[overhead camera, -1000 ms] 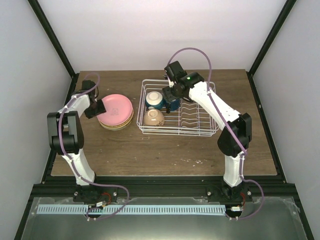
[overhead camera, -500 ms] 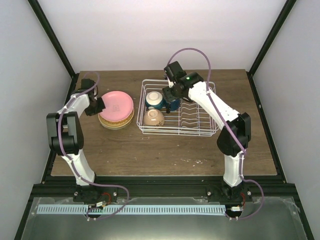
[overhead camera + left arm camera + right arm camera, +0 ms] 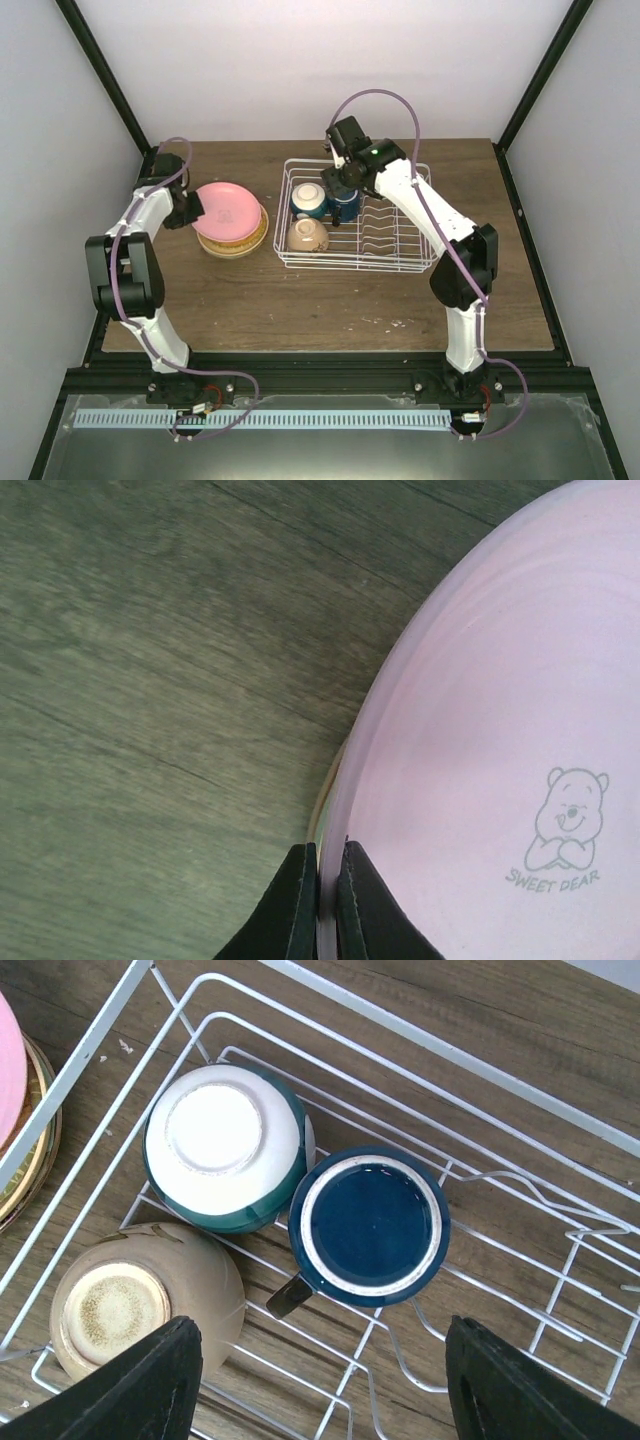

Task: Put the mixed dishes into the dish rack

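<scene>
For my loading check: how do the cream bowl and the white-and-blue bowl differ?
The cream bowl is beige; the white-and-blue bowl is white with a blue band. The cream bowl sits in the near left corner of the dish rack, the white-and-blue bowl behind it, beside the mug. Both are upside down.

The only writing that can be read is on the pink plate (image 3: 500, 700). Small grey capital lettering (image 3: 552, 878) on its face spells "SWEET DEAR" in a slightly tilted line. It sits directly under a grey line drawing of a bear (image 3: 570, 815) with folded arms. In the left wrist view the words lie to the right of the left claw (image 3: 325, 855), at about the level of its fingertips, which pinch the plate's rim.
</scene>
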Robot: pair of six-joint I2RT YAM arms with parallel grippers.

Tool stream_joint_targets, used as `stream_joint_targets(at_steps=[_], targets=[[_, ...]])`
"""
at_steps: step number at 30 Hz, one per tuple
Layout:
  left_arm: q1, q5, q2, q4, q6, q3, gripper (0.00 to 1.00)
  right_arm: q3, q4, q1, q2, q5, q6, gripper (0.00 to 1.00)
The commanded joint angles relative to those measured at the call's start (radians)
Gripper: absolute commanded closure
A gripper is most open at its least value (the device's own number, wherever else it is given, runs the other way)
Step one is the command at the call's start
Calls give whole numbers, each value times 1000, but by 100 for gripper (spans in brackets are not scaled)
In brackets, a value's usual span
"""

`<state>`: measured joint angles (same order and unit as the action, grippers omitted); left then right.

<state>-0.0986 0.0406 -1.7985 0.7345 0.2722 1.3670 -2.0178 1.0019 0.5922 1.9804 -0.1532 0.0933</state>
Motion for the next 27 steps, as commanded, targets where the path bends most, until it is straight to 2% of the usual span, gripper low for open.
stream_joint_targets(at_steps=[1,5,8,13,19,23,27], targets=[[-19,52,39,45,-25,-15,100,-49,4,0,27,5,-20,32],[-24,-51,102,-13,-30,-45,100,-50,-14,-12,22,61,-8,32],[-24,-130,166,-64,-30,-60,100,-44,-52,-51,12,216,31,32],[-24,-158,245,-67,-44,-29,100,-9,-168,-111,-1,534,96,31],[-24,-299,333,-101,-50,0,100,-35,-258,-117,34,767,119,28],[-25,-361,354,-86,-25,9,100,-39,-312,-116,61,857,143,25],[-15,-390,375,-80,15,10,100,-76,-302,-109,102,843,154,25]])
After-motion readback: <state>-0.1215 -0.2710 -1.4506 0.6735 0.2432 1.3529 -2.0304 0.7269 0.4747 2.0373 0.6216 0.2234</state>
